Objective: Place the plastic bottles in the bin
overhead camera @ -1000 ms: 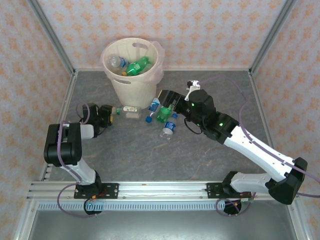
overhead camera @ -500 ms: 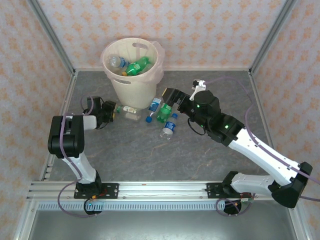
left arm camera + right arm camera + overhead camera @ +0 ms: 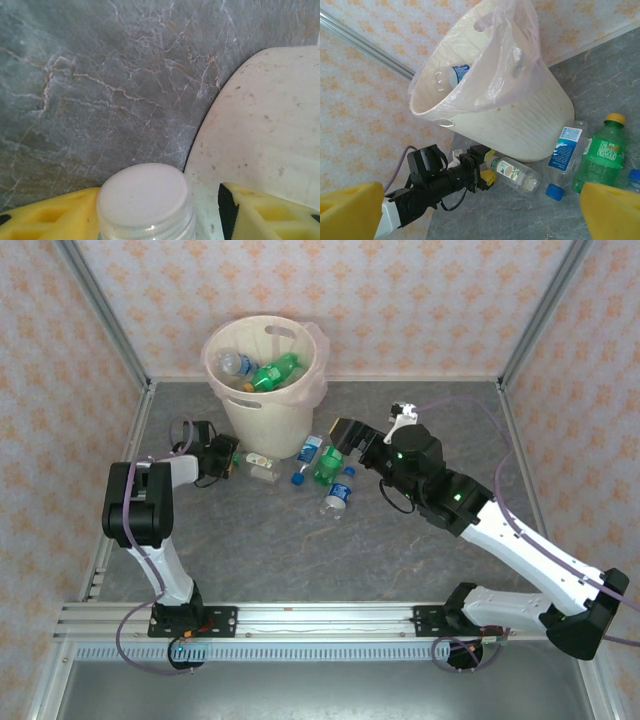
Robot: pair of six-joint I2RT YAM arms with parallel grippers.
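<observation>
Step in hand, as I judge it: the left arm is picking up the clear bottle [image 3: 262, 466], which lies on the counter [image 3: 300, 550] just beside the foot of the bin [image 3: 265, 390].

Left gripper [image 3: 226, 454]: part-open, straddling the bottle's white cap [image 3: 145, 192]. The left wrist view shows a gap between the cap and one yellow finger [image 3: 270, 212]. The other finger sits at the cap's edge; I cannot tell whether it touches, because the frame crops it. Not a grip as it stands.

Right gripper [image 3: 345, 433]: jaws wide, empty, above the green bottle [image 3: 326, 468] and the blue-labelled bottle [image 3: 309, 450], touching neither.

Bin: bottles already inside; several left on the counter at its foot.

Notes for doing it well:
- The cap is small, round and probably slick. Reach further onto the neck or body and centre before closing, so both fingers meet it together.
- The bin wall is close beside one finger. Keep off it, or the bin may shift.
- Lift clear of the rim and liner bag [image 3: 512, 55] before release.
- Hold the right arm back until the left has cleared the rim.
</observation>
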